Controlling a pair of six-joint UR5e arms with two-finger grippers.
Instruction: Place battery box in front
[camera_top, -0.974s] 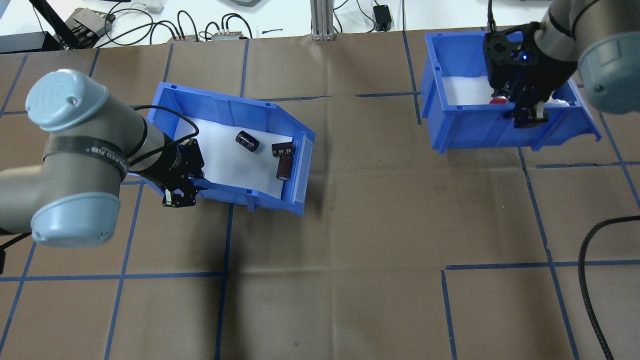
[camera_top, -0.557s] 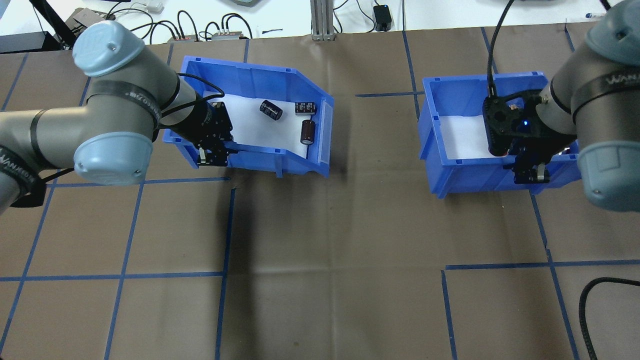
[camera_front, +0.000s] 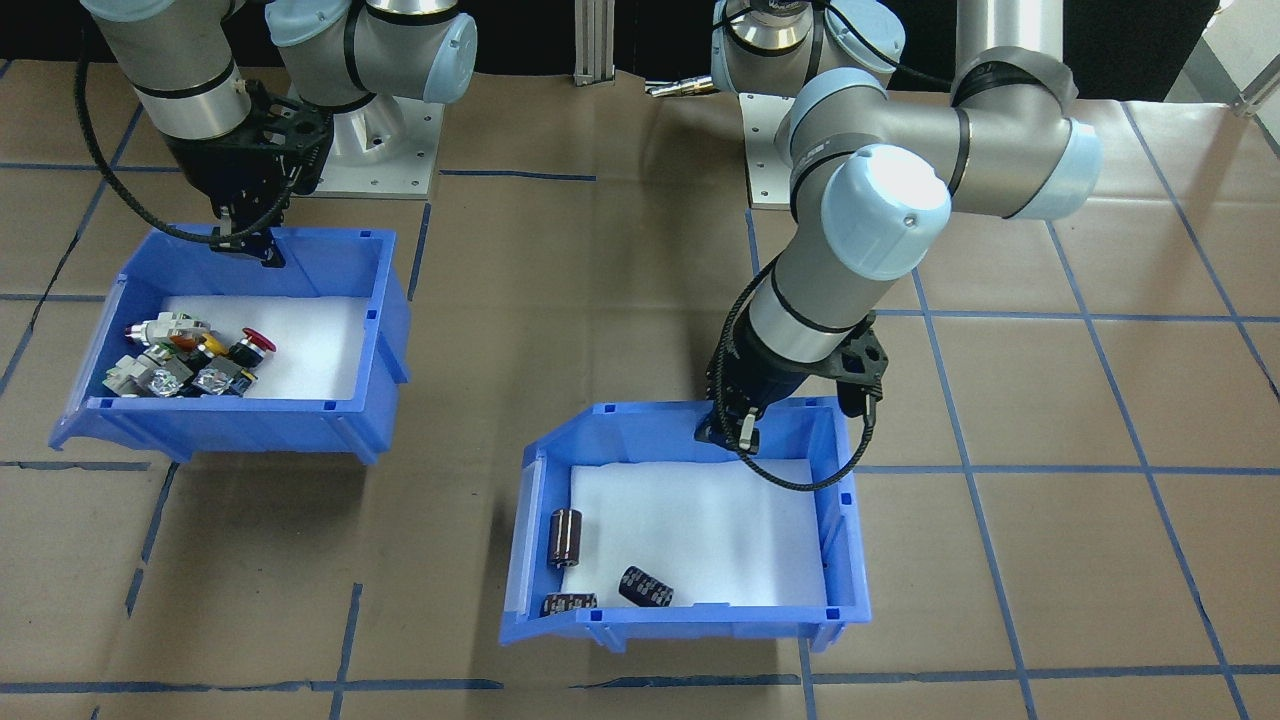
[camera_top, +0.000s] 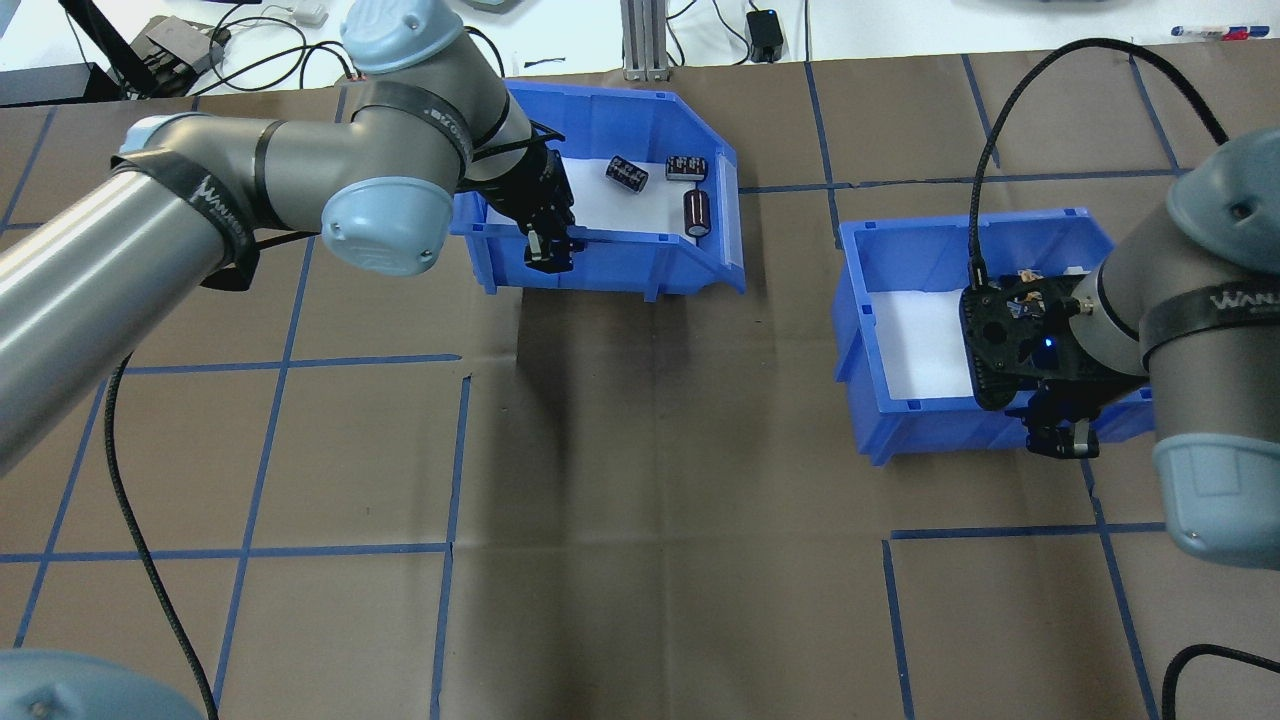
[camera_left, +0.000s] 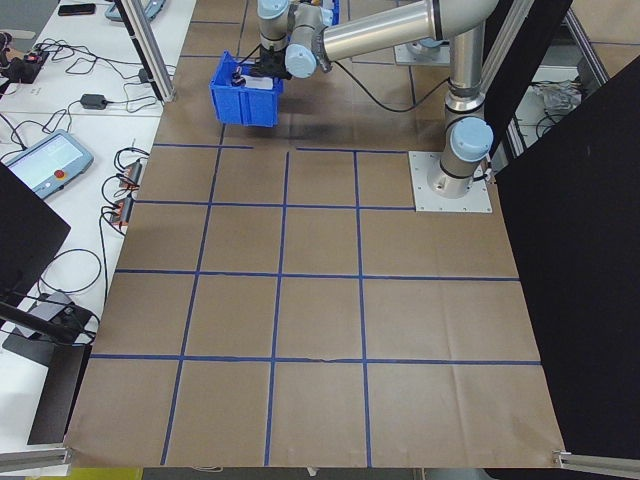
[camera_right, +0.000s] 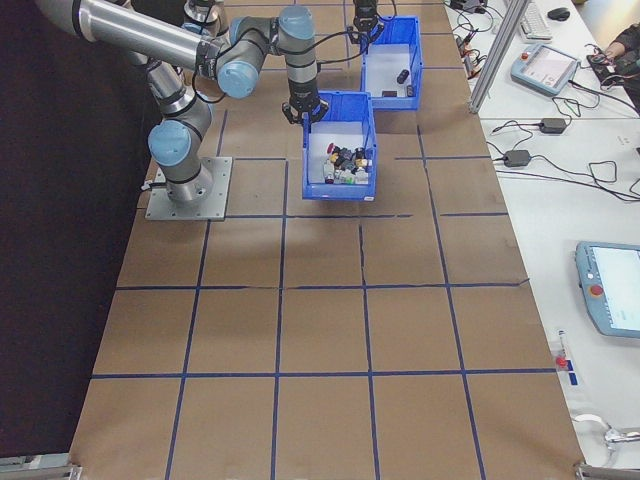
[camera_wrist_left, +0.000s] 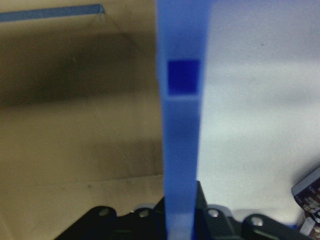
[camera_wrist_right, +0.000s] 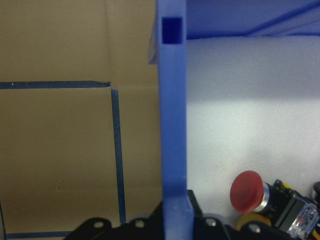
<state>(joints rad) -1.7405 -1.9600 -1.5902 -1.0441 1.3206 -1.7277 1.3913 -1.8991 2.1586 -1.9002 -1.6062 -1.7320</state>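
Note:
The battery box (camera_top: 620, 112) is a blue bin with a white liner and three dark batteries (camera_top: 627, 172) at its far end. It lies at the far side of the table, left of centre. My left gripper (camera_top: 550, 255) is shut on its near wall, which shows as a blue strip (camera_wrist_left: 180, 125) in the left wrist view. From the front, the battery box (camera_front: 700, 620) is nearest the camera, with the left gripper (camera_front: 737, 432) on its back rim. My right gripper (camera_top: 1062, 440) is shut on the near wall of the switch box (camera_top: 930, 430), which holds a red button (camera_wrist_right: 246, 190).
Cables and power units (camera_top: 400, 60) and an aluminium post (camera_top: 645, 40) line the far table edge beyond the battery box. A black cable (camera_top: 1180, 520) loops at the near right. Both arm bases (camera_front: 380, 140) stand behind the bins. Blue tape lines grid the brown paper.
The left gripper has carried the battery box away from the robot and to the right, up to the far edge. The right gripper has drawn the switch box nearer the robot.

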